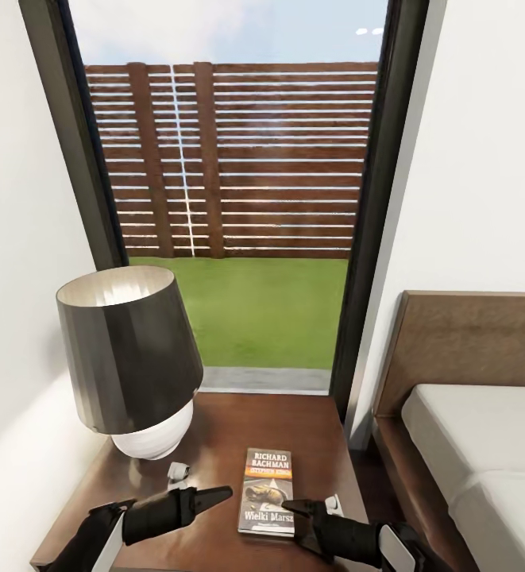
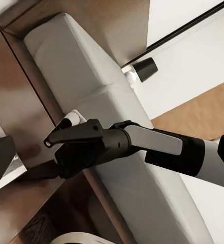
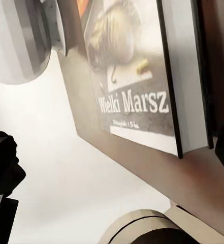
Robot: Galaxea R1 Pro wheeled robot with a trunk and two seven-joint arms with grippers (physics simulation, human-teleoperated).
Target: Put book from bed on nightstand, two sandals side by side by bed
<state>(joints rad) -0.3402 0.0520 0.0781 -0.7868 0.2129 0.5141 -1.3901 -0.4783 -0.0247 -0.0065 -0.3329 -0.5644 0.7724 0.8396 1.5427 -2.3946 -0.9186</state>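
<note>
One book (image 1: 267, 491) lay flat on the nightstand (image 1: 214, 429), released beside the lamp (image 1: 131, 365); my right pincer (image 1: 308, 512) stood apart, clear of it

Book (image 1: 267, 491) on nightstand (image 1: 238, 421) (right of lamp (image 1: 129, 367))

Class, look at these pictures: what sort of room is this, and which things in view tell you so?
Most likely a bedroom. A bed with a white mattress and brown headboard stands beside a dark wooden nightstand bearing a lamp and a book, by a tall window onto grass and a fence.
</note>
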